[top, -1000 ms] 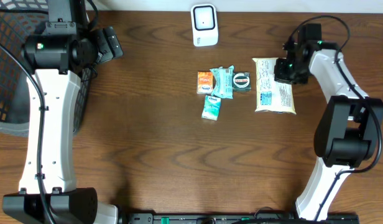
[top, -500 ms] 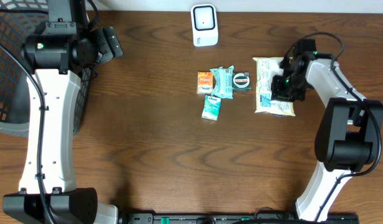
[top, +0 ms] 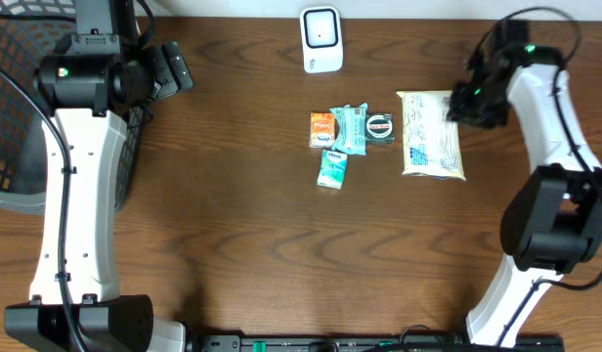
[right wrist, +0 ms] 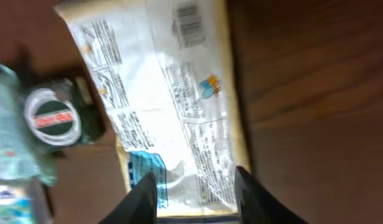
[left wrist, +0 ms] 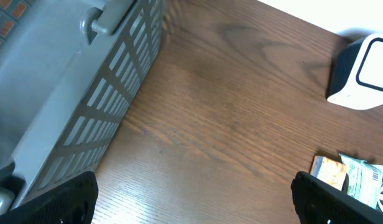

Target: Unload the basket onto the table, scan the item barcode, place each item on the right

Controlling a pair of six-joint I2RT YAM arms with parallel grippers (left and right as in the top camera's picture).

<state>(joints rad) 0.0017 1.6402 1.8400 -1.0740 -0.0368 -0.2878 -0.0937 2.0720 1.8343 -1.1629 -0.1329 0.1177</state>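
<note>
A white packet (top: 431, 135) lies flat on the table, its printed back up and a barcode (right wrist: 188, 15) near its far end. My right gripper (top: 464, 106) hovers over the packet's right edge. In the right wrist view the right gripper (right wrist: 198, 199) is open, its fingers apart above the packet and holding nothing. The white scanner (top: 321, 39) stands at the back centre. My left gripper (top: 174, 70) is wide open and empty at the far left, beside the basket (left wrist: 86, 106). The scanner (left wrist: 365, 68) also shows at the right of the left wrist view.
Left of the white packet sit a round tape tin (top: 380, 128), a teal packet (top: 350, 127), an orange packet (top: 322, 129) and a small teal packet (top: 332, 168). A dark mesh basket (top: 13, 108) stands at the table's left edge.
My right gripper has opened off the white packet and lifted away toward the back right. The packet stays on the table. The left arm has not moved.
</note>
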